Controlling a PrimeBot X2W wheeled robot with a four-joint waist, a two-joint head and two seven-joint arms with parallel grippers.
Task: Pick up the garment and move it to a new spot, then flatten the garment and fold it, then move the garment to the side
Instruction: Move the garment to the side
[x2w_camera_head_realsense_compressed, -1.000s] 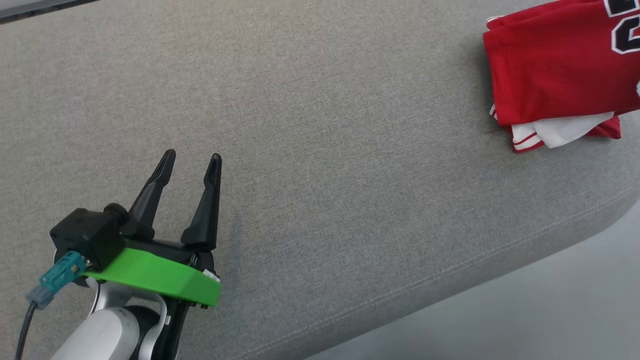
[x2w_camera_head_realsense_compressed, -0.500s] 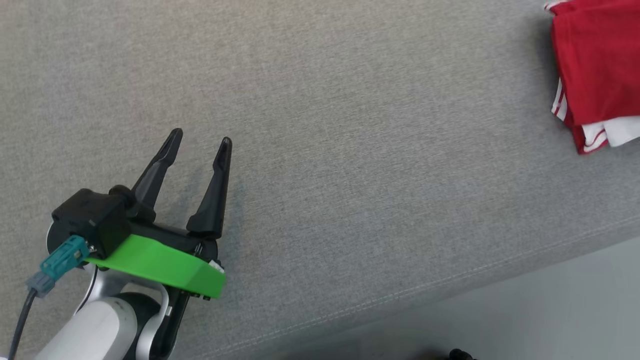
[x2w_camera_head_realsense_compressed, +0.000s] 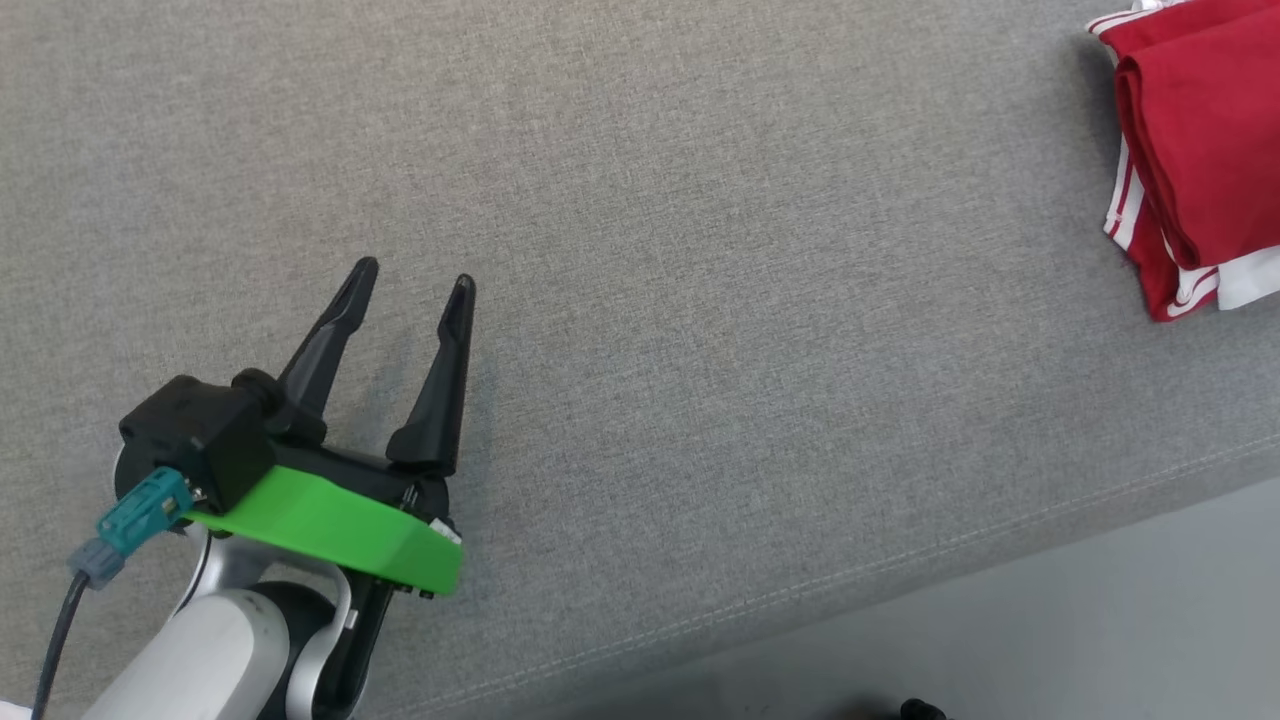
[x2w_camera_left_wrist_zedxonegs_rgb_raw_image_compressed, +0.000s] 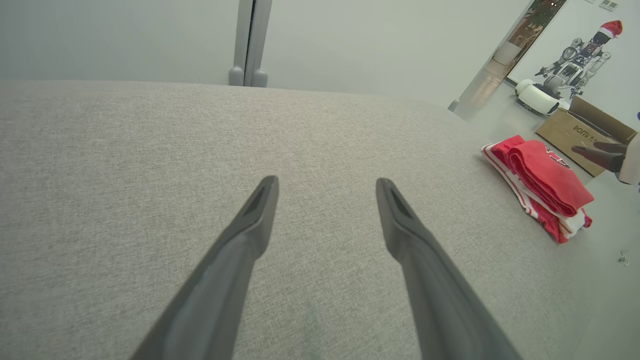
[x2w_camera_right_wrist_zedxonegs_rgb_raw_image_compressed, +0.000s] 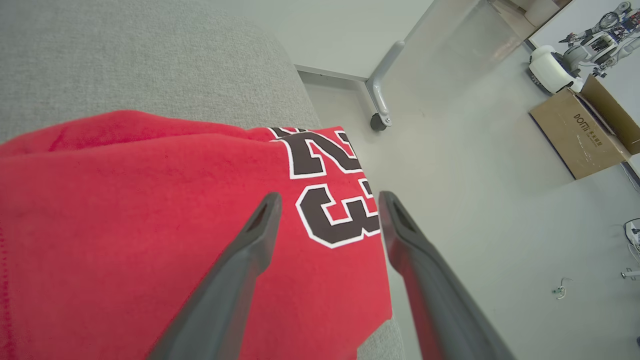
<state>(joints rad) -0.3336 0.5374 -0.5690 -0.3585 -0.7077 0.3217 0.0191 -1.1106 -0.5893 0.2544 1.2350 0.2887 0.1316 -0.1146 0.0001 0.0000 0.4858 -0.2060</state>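
Note:
The garment is a red jersey with white trim, lying folded at the far right of the grey cushion. In the left wrist view the garment is a small stack by the cushion's right edge. My left gripper is open over bare fabric at the lower left, far from the jersey; its fingers hold nothing. My right gripper hangs open just above the garment, its fingers spread over the black number print, gripping nothing.
The cushion's stitched front edge runs along the bottom right, with pale floor beyond. A cardboard box, a wheeled frame leg and another robot stand on the floor past the cushion's end.
The head camera has swung, so the jersey sits further right in the picture. The left gripper stays open and has sunk a little.

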